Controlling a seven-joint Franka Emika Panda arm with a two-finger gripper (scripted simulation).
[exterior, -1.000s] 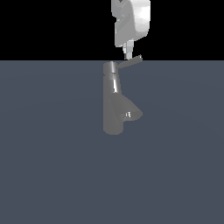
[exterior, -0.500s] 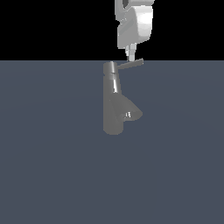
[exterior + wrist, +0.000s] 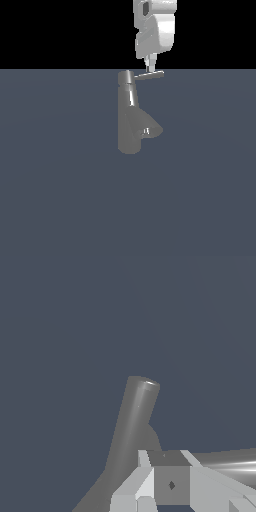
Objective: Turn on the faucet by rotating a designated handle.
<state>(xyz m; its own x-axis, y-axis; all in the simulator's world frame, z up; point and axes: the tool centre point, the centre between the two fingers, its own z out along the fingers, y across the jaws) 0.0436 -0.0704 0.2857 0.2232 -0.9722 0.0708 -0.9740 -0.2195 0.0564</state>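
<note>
Pushes on the handle (image 3: 150,75) with the tip of the claw (image 3: 150,64). Reaches down from above on the white arm (image 3: 155,30). Meets the thin rod about halfway along, or sits just behind it; hard to tell which from the exterior view.

Has swung the handle a little since a second ago. Pointed up a bit at the far end back then. Lies flat now, sticking out toward the exterior view's right from the top cap of the faucet (image 3: 131,120). Has slid the claw a little the same way too, along with the rod. Looks like the turning has begun and is working. Likely needs more turning before the faucet counts as on; no way to say how much.

Finds the faucet standing upright in the middle of the grey bench (image 3: 60,200), with the wide spout (image 3: 150,129) low on its side.

Shows the same things close up in the wrist view: the round faucet (image 3: 132,426), the shiny handle (image 3: 230,466) and the blocky claw (image 3: 170,486) right beside it. Cannot tell if the claw is open or closed, with the fingers cut off at the picture's edge. Seems to nudge the rod, not to grip it.

Finds no brand, no label and no writing anywhere.
</note>
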